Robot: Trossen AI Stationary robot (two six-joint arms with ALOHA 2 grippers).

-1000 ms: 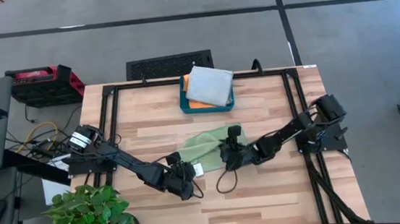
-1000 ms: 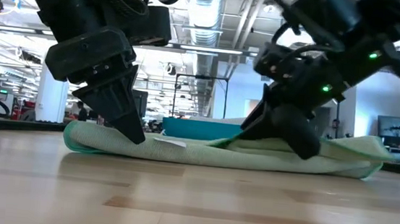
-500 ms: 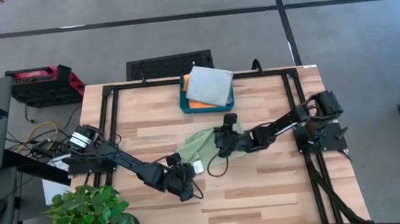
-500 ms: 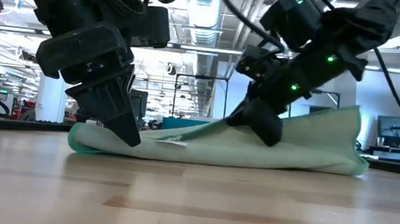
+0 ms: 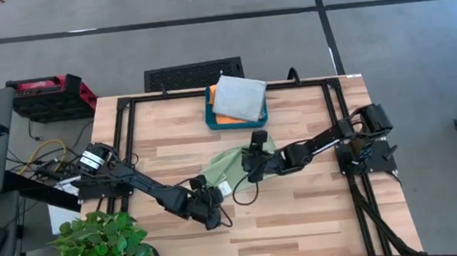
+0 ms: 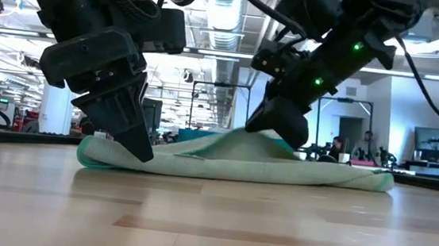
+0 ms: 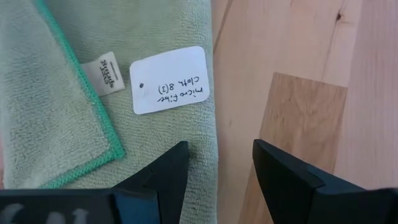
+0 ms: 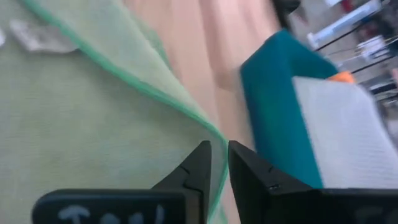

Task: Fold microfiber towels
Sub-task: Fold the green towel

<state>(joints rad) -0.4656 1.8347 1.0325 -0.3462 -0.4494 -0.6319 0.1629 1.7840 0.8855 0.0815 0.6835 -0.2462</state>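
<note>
Midway across the tabletop (image 5: 302, 213), the right claw (image 5: 248, 166) pinched the light green towel (image 5: 228, 168) by its lifted edge; the left claw (image 5: 216, 197) stood spread at its corner.

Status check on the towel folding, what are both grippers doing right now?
Right gripper shut on green towel edge, carrying it across. Left gripper open, at the towel's corner. Grey towel in teal tray. Nothing in the way.
</note>
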